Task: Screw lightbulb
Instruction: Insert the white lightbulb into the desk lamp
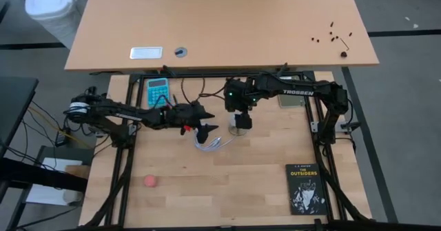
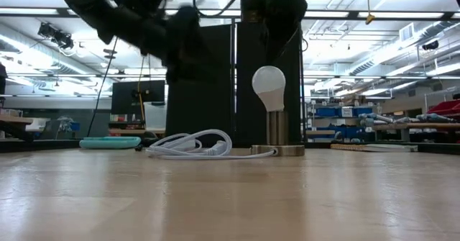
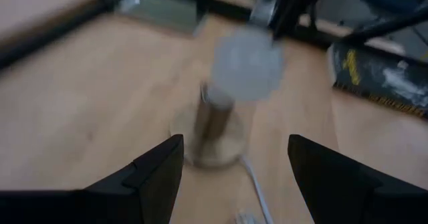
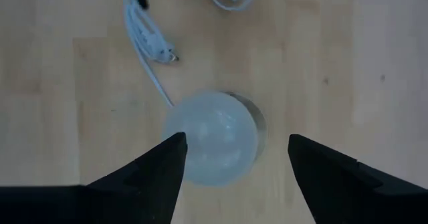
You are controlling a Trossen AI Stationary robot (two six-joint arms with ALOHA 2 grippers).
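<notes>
The bulb (image 2: 269, 87) stands upright in its socket (image 2: 277, 149) on the desk (image 2: 230, 198), white cord (image 2: 190, 144) coiled beside it. Light, smooth, probably fragile glass: grip the widest part gently. The right end effector (image 4: 234, 157) hangs directly above, jaws apart, touching nothing. The left end effector (image 3: 234, 164) is moving nearby, also open and empty.
</notes>
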